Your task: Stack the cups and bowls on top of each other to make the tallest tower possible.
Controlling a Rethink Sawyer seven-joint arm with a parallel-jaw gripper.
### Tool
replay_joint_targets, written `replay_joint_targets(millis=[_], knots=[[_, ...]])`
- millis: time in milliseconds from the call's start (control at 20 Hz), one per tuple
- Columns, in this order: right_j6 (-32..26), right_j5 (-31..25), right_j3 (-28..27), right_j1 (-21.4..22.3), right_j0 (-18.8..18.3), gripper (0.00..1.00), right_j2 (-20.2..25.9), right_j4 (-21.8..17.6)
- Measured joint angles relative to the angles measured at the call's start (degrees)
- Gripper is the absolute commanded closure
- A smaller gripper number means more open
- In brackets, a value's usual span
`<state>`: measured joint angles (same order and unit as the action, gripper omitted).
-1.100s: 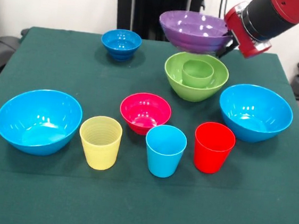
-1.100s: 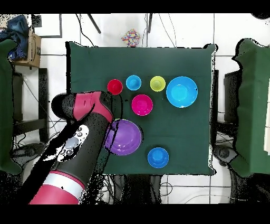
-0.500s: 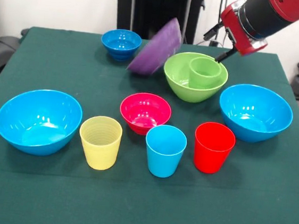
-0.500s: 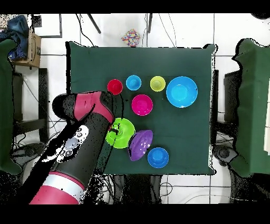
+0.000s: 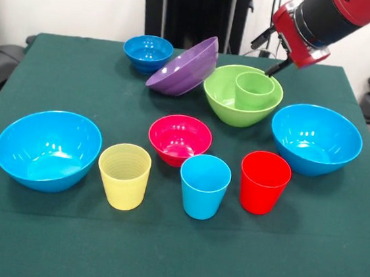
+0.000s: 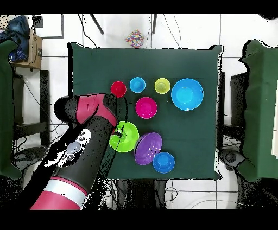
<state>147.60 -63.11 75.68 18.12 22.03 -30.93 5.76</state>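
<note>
Lab, by look of it: my red-black arm (image 5: 330,18) over green-clothed table (image 5: 59,72), white tiled floor (image 6: 179,32), loose cables (image 6: 92,24) past far edge, dark chairs (image 6: 16,116) at sides.

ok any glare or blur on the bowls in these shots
Front view: white ceiling-light glints on the tilted purple bowl and the two large blue bowls; everything looks sharp, no motion blur. Overhead view: the purple bowl shows faint highlights only.

Glossy, smooth plastic wide purple bowl (image 5: 183,67) and large lime-green plastic bowl (image 5: 223,105) shine with highlights; the pale yellow plastic cup (image 5: 123,176) is faintly ribbed. Matt dark green cloth covers the worktop (image 5: 41,242).
</note>
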Motion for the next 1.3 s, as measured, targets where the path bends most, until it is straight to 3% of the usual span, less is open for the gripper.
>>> replay_joint_targets(millis=[350, 450, 700, 850, 1000, 1200, 1300], knots=[[0.0, 1.86, 0.34, 0.04, 0.0, 0.0, -0.06, -0.53], [0.0, 4.76, 1.16, 0.22, -0.02, 0.0, -0.04, -0.6], [0.0, 19.26, 6.78, 2.81, -0.91, 0.0, 0.4, -0.62], [0.0, 26.99, 12.64, 7.17, -2.44, 0.0, 1.24, -0.46], [0.0, 29.73, 17.57, 11.91, -3.86, 0.0, 1.71, -0.27], [0.0, 28.83, 23.95, 20.56, -5.46, 0.0, 1.7, -0.22], [0.0, 27.65, 24.93, 22.79, -5.69, 0.0, 1.67, -0.22]])
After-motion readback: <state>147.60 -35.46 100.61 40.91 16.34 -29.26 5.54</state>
